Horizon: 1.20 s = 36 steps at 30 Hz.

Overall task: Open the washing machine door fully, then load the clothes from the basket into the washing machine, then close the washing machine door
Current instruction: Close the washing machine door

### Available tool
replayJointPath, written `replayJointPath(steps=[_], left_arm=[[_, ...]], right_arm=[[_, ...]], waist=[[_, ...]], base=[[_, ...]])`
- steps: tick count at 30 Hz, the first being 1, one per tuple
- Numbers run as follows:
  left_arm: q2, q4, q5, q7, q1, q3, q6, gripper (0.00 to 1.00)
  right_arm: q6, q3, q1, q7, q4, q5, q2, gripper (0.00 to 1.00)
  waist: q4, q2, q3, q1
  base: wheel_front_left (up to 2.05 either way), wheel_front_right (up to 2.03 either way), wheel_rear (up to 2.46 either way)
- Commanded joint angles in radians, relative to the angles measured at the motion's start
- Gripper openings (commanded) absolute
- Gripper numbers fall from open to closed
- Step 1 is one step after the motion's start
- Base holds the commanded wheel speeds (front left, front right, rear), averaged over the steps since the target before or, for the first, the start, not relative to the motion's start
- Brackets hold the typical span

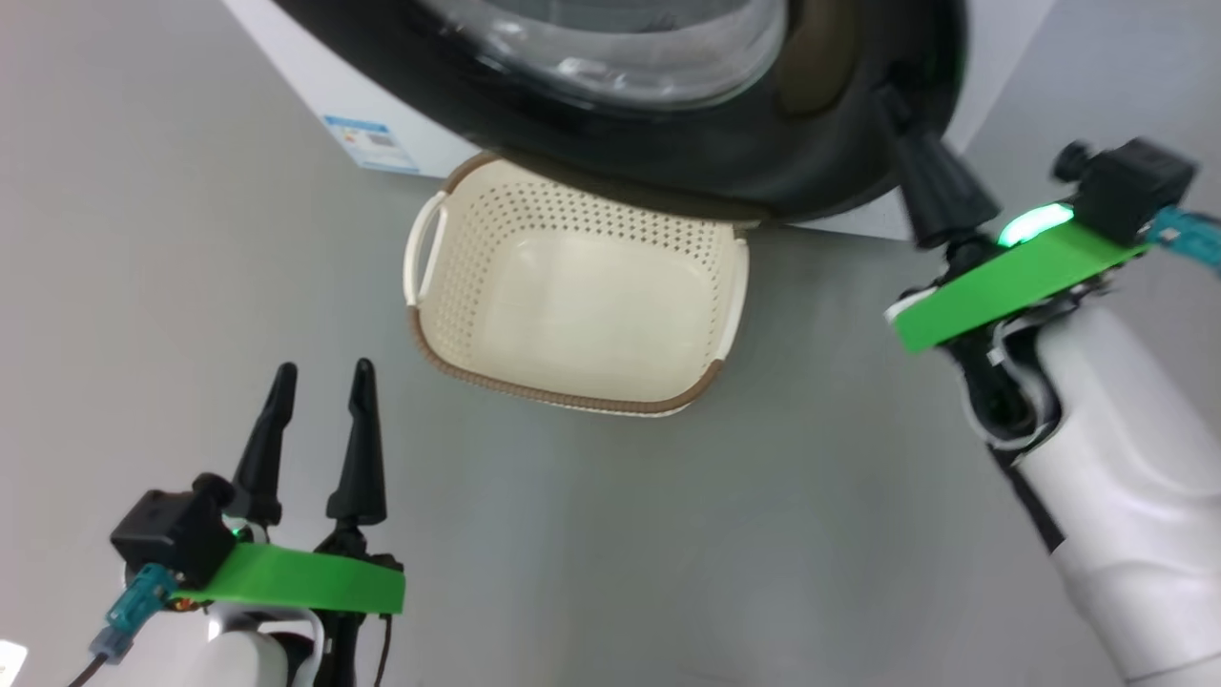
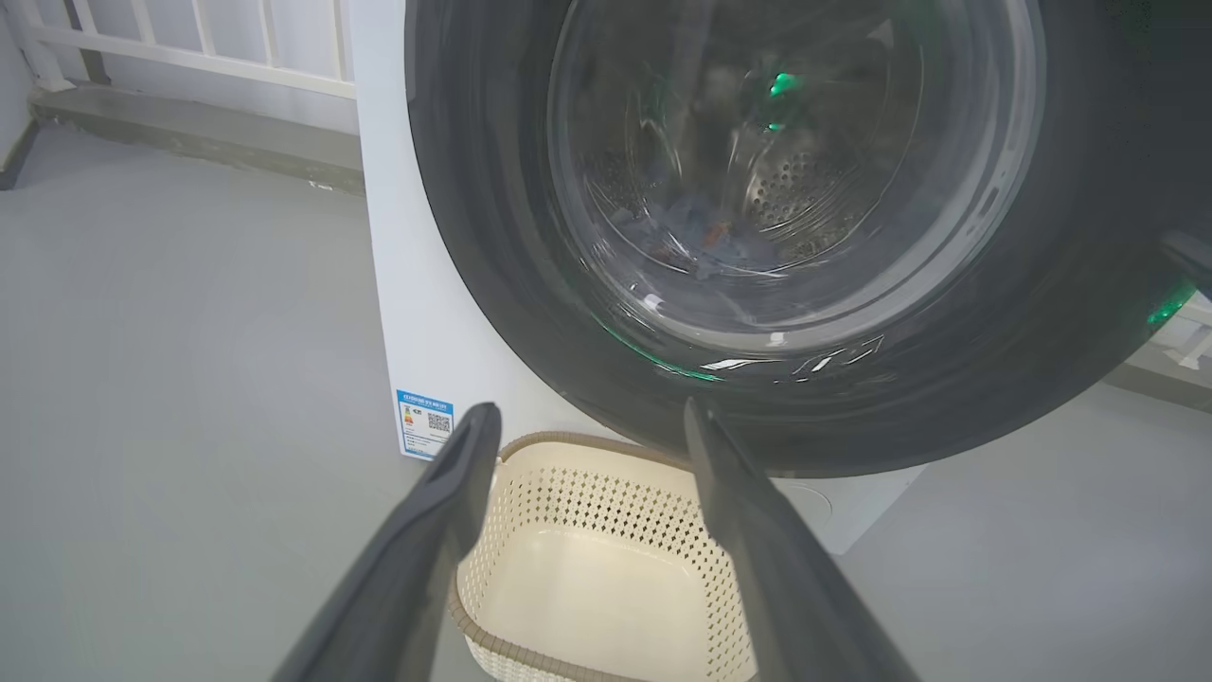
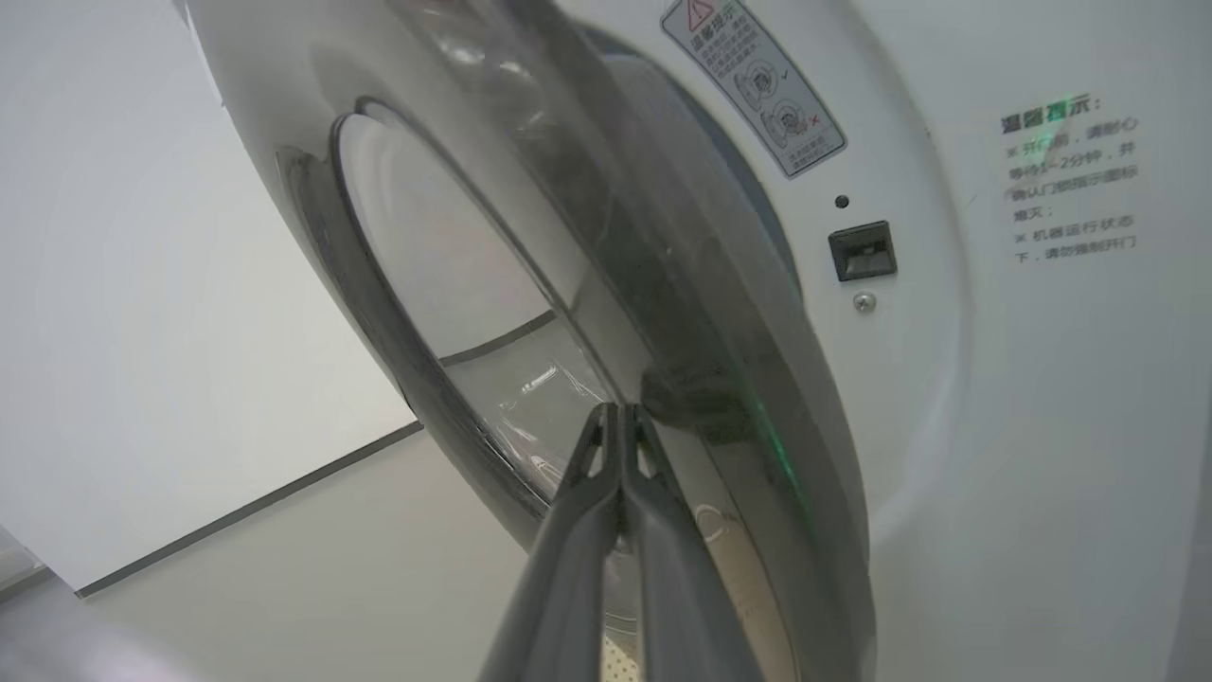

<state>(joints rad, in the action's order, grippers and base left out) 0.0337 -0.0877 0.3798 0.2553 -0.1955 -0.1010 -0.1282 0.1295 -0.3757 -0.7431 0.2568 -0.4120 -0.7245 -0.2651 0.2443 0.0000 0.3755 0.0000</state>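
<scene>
Clothes (image 2: 705,237) lie in the washing machine (image 2: 417,313), basket (image 1: 572,215) bare inside; left gripper (image 1: 323,367) spread, right gripper (image 3: 617,412) pressed together at the door (image 1: 715,162).

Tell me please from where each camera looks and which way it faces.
Head view: from above, looking down at the floor, the basket and the door; left claw open, right claw shut at the door's rim.
Left wrist view: low, facing the door glass, with clothes behind it; the open left claw stands before the basket.
Right wrist view: beside the door's edge, facing the washing machine front; the shut right claw shows.
Shared: head and left wrist views both show basket and door.
</scene>
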Motion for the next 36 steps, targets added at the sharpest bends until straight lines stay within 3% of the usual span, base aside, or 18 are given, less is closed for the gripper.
replayJointPath(steps=[1, 11, 26, 36], left_arm=[[0.017, 0.029, 0.007, 0.006, -0.023, 0.025, -0.003, 1.0], [0.017, 0.046, 0.03, 0.006, -0.064, -0.015, -0.003, 1.0], [0.017, 0.055, 0.022, 0.006, -0.09, -0.054, -0.003, 1.0], [0.017, 0.039, 0.015, 0.006, -0.088, -0.048, -0.003, 1.0]], right_arm=[[0.001, 0.008, -0.017, 0.005, 0.013, -0.003, 0.005, 0.0], [0.001, 0.075, -0.154, 0.005, -0.071, 0.016, -0.02, 0.0], [0.001, 0.245, -0.268, 0.005, -0.119, 0.048, 0.008, 0.0], [0.001, 0.199, -0.235, 0.005, -0.112, 0.058, 0.013, 0.0]], waist=[[0.031, 0.0, 0.026, 0.0], [0.082, 0.0, 0.084, 0.0], [0.114, 0.0, 0.105, 0.0], [0.103, 0.0, 0.088, 0.0]], base=[[0.0, 0.0, 0.0], [0.0, 0.0, 0.0], [0.0, 0.0, 0.0], [0.0, 0.0, 0.0]])
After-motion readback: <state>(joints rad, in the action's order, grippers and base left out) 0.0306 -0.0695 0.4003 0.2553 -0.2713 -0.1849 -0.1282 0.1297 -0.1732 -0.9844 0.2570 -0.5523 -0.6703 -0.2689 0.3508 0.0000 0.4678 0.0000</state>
